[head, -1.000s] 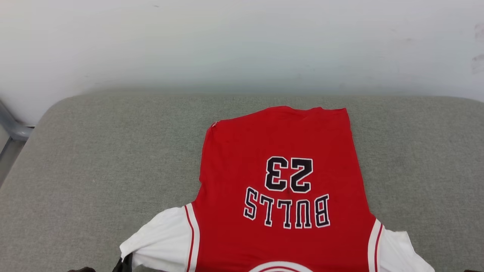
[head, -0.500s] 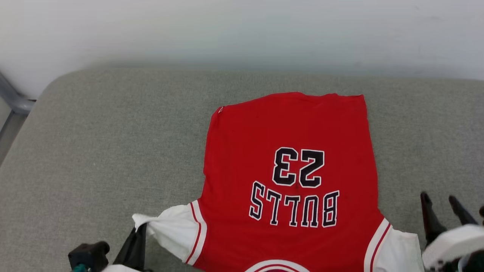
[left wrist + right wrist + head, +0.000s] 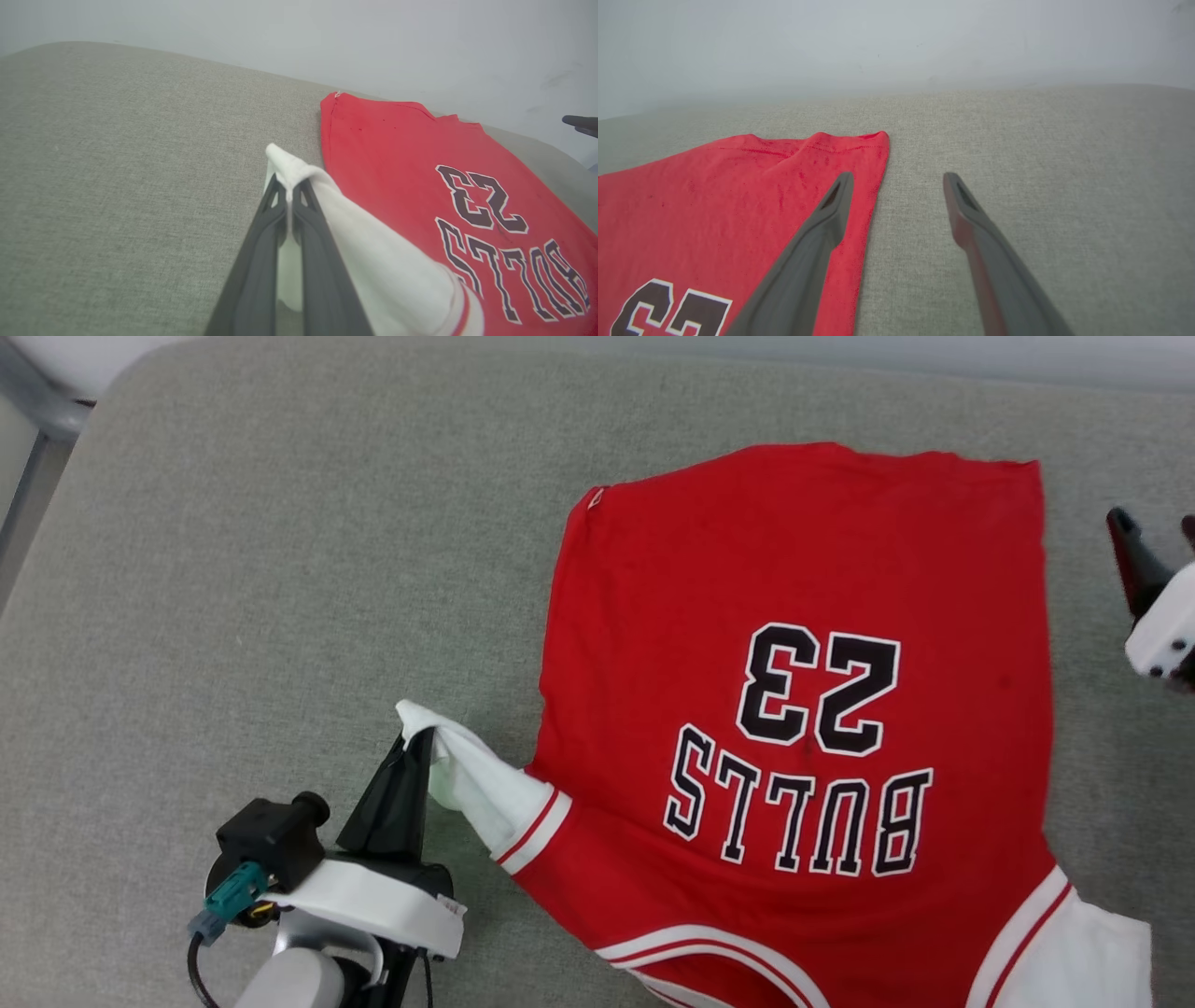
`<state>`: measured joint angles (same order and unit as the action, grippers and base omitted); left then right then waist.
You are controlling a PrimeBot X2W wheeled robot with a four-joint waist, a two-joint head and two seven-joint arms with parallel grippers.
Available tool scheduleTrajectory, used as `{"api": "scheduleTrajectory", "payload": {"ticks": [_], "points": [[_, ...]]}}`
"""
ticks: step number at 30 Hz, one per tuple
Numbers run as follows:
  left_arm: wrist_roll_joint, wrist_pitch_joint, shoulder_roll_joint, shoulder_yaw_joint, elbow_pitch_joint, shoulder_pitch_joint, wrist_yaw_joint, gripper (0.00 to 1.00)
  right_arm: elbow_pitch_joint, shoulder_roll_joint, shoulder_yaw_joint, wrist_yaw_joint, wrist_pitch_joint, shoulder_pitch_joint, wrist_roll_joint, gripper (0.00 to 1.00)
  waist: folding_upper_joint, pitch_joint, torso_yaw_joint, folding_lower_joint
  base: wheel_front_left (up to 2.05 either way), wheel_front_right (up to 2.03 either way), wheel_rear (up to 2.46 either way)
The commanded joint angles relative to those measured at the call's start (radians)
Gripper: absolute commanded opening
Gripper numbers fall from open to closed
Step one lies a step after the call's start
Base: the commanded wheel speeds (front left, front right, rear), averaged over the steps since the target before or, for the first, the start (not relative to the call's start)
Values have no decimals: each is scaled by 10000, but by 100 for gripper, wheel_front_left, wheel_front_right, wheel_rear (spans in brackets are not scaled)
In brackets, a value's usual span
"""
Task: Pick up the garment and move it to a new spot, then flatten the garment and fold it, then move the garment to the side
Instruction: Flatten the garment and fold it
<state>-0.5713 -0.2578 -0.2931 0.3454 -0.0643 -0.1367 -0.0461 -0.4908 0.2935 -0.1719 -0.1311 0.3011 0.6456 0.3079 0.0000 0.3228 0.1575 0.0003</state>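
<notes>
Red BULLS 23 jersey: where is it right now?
Head view: the red short-sleeved jersey lies spread on the grey fabric cushion, right of centre, one white sleeve pinched by the left gripper.

The bench (image 3: 233, 569) is a big soft pad with grey cloth on top, and its far left corner is round. One thing lies on it: a red shirt (image 3: 794, 551), spread out on the right part of the bench. The shirt's bottom hem is near the far edge, and its neck points to the near edge. The black letters (image 3: 803, 803) say "BULLS 23" (they face up and look upside down from here). The left white sleeve (image 3: 481, 789) is bunched up and lifted off the grey cloth. The right white sleeve (image 3: 1092, 961) lies flat, toward the near edge.
</notes>
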Motion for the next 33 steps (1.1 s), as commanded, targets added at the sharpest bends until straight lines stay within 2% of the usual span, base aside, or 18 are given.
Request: {"api": "scheduleTrajectory", "payload": {"ticks": [1, 8, 13, 17, 21, 22, 23, 24, 28, 33], "points": [[86, -34, 69, -7, 49, -167, 39, 0, -123, 130, 93, 7, 169, 311, 37, 100, 0, 499, 411, -3, 0, 0, 0], [509, -87, 470, -124, 476, -681, 332, 0, -1439, 881, 783, 7, 2338, 2761, 231, 100, 0, 1406, 887, -3, 0, 0, 0], [797, -91, 813, -234, 788, -897, 604, 0, -2077, 994, 1059, 7, 3331, 3835, -75, 100, 0, 1968, 1141, -3, 0, 0, 0], [983, -93, 1056, -353, 825, -981, 825, 0, -2805, 935, 1243, 6, 4078, 4032, -128, 100, 0, 2176, 1246, -3, 0, 0, 0], [1136, -94, 1238, -520, 758, -907, 982, 0, -3970, 698, 1361, 4, 5483, 3516, 9, 100, 0, 2199, 1276, -3, 0, 0, 0], [1168, -94, 1286, -543, 738, -887, 1022, 0, -4244, 702, 1323, 6, 5824, 3405, -36, 59, 0, 2190, 1286, -3, 0, 0, 0], [1210, -94, 1337, -566, 700, -868, 1068, 0, -4492, 708, 1296, 7, 6127, 3300, -129, 25, 0, 2155, 1305, -3, 0, 0, 0], [1207, -94, 1379, -609, 699, -846, 1096, 0, -4741, 703, 1209, 12, 6450, 3252, -194, 0, 0, 2129, 1318, -3, 0, 0, 0], [1294, -95, 1527, -759, 583, -751, 1241, 0, -4569, 736, 1178, 9, 6362, 3415, -356, 0, 0, 1952, 1364, -3, 0, 0, 0], [1373, -95, 1608, -1017, 411, -571, 1347, 0, -3733, 1253, 1306, 9, 5556, 3820, -460, 0, 0, 1425, 1273, -3, 0, 0, 0]]}}
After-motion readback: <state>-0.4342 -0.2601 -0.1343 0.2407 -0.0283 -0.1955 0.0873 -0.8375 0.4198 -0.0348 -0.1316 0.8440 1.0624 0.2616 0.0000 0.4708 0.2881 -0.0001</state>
